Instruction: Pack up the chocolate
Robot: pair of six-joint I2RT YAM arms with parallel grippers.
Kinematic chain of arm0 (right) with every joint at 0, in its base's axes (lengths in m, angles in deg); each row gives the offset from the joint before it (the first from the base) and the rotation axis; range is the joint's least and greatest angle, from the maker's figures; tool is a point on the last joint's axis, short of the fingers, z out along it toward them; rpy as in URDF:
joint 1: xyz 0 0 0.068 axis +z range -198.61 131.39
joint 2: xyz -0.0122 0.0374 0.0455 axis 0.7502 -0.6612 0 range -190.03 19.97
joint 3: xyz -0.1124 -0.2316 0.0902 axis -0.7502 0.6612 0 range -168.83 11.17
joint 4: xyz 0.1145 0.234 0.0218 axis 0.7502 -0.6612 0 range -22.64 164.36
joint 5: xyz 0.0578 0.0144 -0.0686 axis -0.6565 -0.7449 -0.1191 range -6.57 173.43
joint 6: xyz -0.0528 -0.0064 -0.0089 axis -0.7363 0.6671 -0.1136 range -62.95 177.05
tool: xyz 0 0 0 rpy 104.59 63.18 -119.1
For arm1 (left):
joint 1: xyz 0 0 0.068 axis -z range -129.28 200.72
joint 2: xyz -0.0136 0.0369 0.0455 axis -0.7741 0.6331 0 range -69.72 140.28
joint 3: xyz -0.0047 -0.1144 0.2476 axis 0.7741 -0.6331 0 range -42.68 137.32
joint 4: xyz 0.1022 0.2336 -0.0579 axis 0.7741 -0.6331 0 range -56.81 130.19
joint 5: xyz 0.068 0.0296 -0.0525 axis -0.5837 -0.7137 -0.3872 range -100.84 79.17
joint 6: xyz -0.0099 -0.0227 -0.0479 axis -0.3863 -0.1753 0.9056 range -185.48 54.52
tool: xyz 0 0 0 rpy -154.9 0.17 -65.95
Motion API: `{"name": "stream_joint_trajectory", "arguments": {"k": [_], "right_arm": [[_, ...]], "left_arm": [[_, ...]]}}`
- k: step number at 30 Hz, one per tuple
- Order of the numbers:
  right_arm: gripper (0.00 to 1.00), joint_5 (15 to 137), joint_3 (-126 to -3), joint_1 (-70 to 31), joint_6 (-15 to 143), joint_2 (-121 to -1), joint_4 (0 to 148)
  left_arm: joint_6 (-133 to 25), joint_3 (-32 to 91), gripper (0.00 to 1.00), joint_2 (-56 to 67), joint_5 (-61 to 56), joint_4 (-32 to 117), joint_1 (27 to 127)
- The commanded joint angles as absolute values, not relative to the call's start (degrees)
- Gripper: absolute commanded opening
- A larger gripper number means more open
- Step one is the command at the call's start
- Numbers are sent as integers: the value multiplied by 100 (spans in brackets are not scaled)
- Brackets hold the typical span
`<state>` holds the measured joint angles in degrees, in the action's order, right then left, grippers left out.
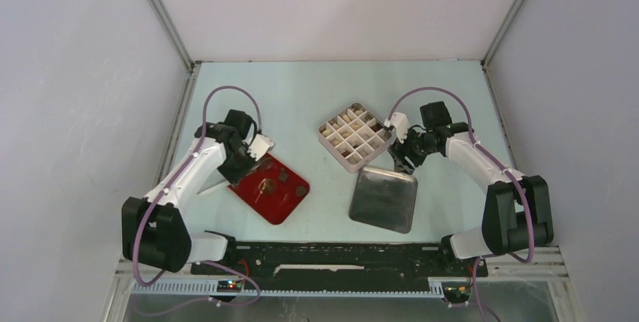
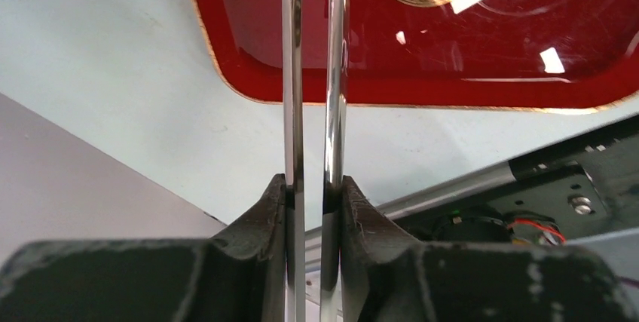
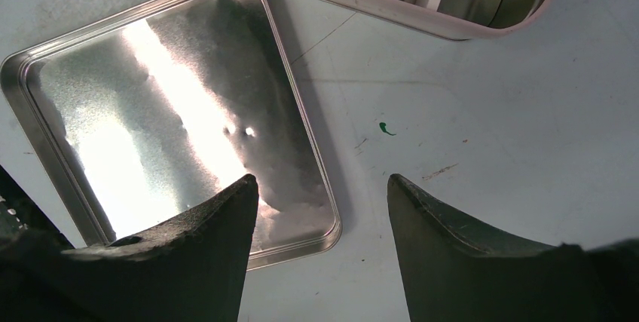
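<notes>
Watching from the near edge, by the arm bases. The left pincer (image 2: pixel 310 194) is clamped on a pair of metal tongs (image 2: pixel 294 73), its pads pressing the two blades close, with only a narrow gap left between them. The blades run forward over the near rim of the red tray (image 2: pixel 527 50). My guess is that the tongs are used because the pieces are too small for the bare fingers.

A few dark pieces of chocolate (image 1: pixel 283 176) lie loose on the tray, near its far side. The wrist view cuts off the tong tips, so I cannot tell whether they have closed on a piece.

To the right a shallow tin lid (image 1: pixel 384 199) lies flat on the surface (image 1: pixel 301 96), set aside so that the box stays open for filling.

Just past the lid the right pincer (image 3: pixel 320 182) hovers with its jaws wide apart and nothing between them. It looks to be waiting, perhaps to steady the box or fetch the lid.

Farthest back is the divided box (image 1: pixel 337 156). Some cells look darker, as if filled, but they are too small to be sure. Packing seems to be under way rather than done.
</notes>
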<state>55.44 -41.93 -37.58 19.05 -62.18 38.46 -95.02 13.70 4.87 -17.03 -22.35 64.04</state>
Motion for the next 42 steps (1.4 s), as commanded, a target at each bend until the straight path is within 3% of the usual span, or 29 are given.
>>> {"name": "stream_joint_trajectory", "arguments": {"k": [1,9,23,35,42], "right_arm": [[66,5595,-4332,-3775,1864,-6211,3876],[66,5639,-4332,-3787,1890,-6173,3902],[66,5559,-4332,-4072,2037,-6049,3969],[66,5489,-4332,-4184,2014,-6036,3943],[66,5457,-4332,-4226,2004,-6001,3930]], "left_arm": [[-9617,2047,12,263,-1144,-2842,6379],[-9583,2568,10,194,-177,-3056,6877],[-9296,3465,12,1427,-135,-2341,8737],[-9267,4883,14,2642,-102,-2408,9056],[-9346,5097,15,3065,-196,-2613,9213]]}}
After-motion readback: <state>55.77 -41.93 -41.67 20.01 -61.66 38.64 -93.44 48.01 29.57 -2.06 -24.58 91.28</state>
